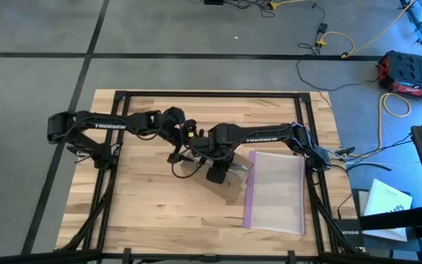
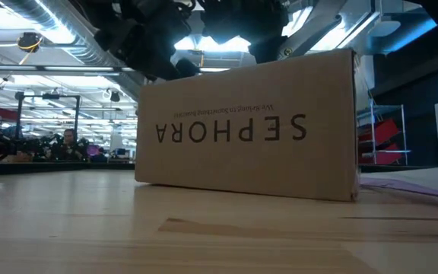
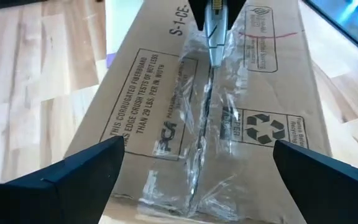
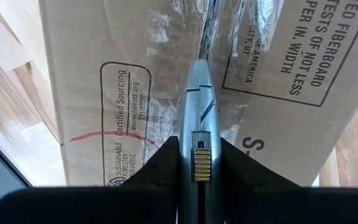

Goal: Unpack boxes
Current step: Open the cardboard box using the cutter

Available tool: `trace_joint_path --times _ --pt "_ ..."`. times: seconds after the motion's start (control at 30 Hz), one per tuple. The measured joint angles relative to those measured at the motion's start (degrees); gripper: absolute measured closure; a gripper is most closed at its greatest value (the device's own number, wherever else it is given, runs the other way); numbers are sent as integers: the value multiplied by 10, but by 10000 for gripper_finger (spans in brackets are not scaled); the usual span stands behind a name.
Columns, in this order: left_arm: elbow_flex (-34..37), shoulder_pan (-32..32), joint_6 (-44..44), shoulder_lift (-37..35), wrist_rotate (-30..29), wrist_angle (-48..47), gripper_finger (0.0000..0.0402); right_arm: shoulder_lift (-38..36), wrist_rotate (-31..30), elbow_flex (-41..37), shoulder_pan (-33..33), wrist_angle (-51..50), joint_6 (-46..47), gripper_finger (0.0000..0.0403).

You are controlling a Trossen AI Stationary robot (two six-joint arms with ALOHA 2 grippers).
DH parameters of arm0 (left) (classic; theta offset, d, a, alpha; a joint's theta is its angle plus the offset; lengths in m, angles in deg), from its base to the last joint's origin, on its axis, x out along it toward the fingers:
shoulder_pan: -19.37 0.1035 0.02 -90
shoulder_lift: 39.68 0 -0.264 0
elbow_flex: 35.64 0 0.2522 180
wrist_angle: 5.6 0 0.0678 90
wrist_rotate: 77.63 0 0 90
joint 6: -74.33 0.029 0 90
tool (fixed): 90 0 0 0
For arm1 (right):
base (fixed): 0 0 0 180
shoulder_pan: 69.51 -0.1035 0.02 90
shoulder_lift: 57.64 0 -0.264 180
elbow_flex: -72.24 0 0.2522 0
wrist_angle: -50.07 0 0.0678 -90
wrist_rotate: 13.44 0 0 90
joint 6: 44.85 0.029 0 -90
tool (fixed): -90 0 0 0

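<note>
Box lies taped on the table; right gripper fingers clamp a grey knife at the tape seam, left gripper fingers spread wide.

A pale wooden table top of jointed planks stands on a grey floor crossed by dark seam lines. On that floor beyond the table lie a yellow cable and a red and black case. At table height, the room behind is a large hall with bright strip lights and silver ducting under the ceiling, a seated person far off, and red shelving.
</note>
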State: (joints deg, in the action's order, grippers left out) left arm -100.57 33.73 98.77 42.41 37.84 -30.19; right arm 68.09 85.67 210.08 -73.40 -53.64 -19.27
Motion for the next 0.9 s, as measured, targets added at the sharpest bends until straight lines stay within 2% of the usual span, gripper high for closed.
trace_joint_path --times 0.43,0.9 --pt "-4 -18 2 64 27 49 2 0 12 0 1 -2 15 346" --pt "-5 -7 20 64 16 27 2 0 27 0 1 0 42 346"
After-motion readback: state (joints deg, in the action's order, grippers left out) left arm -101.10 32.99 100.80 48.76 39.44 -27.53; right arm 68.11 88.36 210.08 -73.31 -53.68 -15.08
